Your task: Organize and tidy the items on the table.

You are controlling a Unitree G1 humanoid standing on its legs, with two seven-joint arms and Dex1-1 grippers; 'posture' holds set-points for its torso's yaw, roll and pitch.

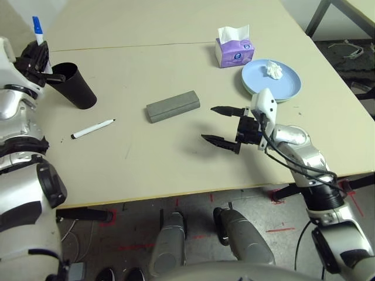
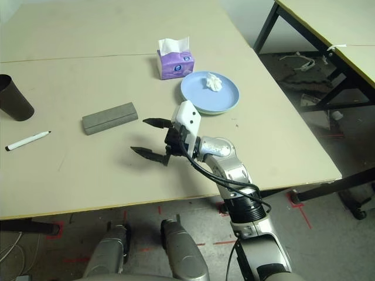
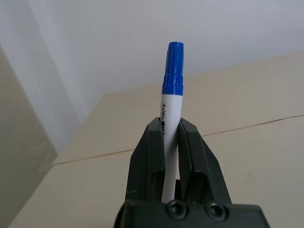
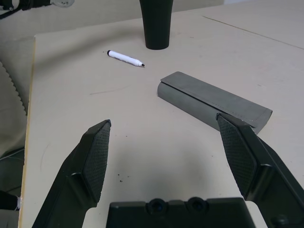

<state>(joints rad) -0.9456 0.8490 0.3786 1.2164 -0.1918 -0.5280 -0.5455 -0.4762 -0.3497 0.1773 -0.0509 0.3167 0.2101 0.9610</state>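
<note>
Left end effector (image 3: 170,142) pinches the blue-capped white marker pen (image 3: 171,114) above the upright black plastic cup (image 1: 75,85), at ten o'clock on the pale beige counter (image 1: 176,164). A bump could tip the cup. Right end effector (image 1: 224,126) gapes wide, holding nothing, near the long grey glasses case (image 1: 172,106).

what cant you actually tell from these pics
- Inside of the black cup: it is dark in both eye views, and its top is cut off in the right wrist view.
- Lower end of the blue-capped marker: buried in the left claw in the left wrist view.
- Sunglasses: not visible anywhere; the grey glasses case is closed, its contents hidden.
- Green plate: only a thin edge under the blue plate.
</note>
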